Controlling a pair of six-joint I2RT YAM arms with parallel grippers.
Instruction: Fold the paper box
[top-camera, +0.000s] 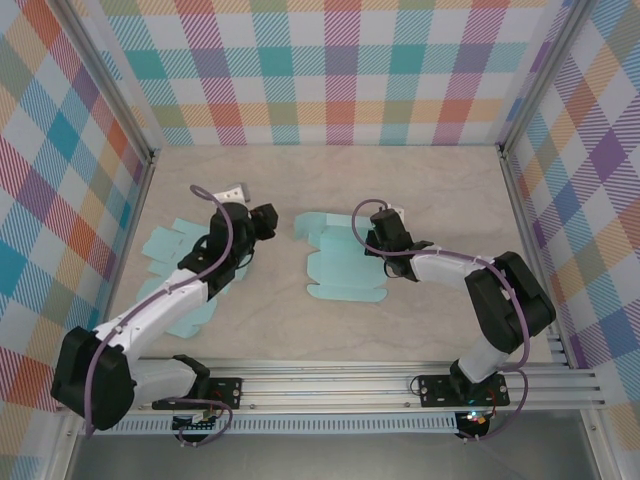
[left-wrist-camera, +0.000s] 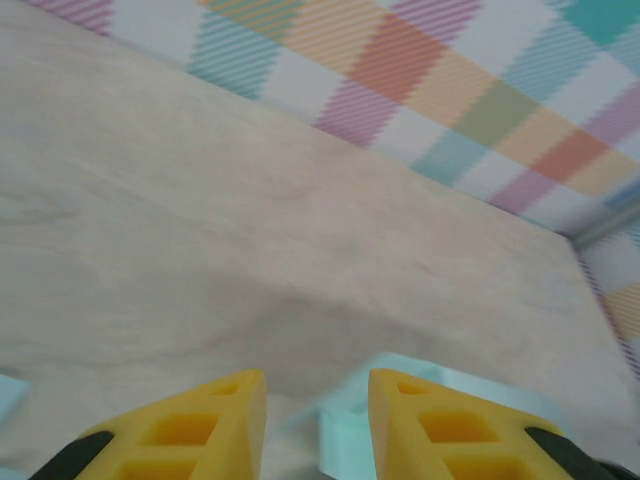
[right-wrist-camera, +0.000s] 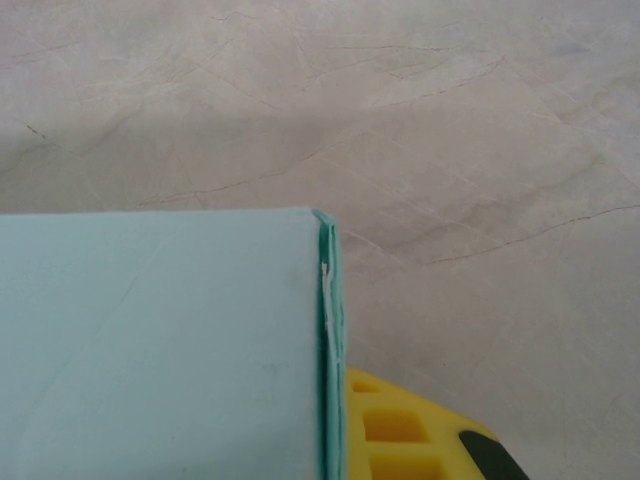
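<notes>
Paper box lies as a pale teal cut-out blank near the middle of the counter, mostly flat, its tabs spread toward the far edge and the near edge. The right gripper sits at the blank's right side. In the right wrist view a teal panel stands close to the lens, seen edge-on along its right border, with one yellow finger pressed against that border. The other finger is hidden behind the panel, so the jaws appear pinched on the flap.

The left gripper hangs just beyond the blank's left side, apart from it. Its jaws are closing, the two yellow fingers a small gap apart over bare counter, with a teal edge showing past them.

More teal blanks lie loosely piled near the counter's left edge, under the left arm.
</notes>
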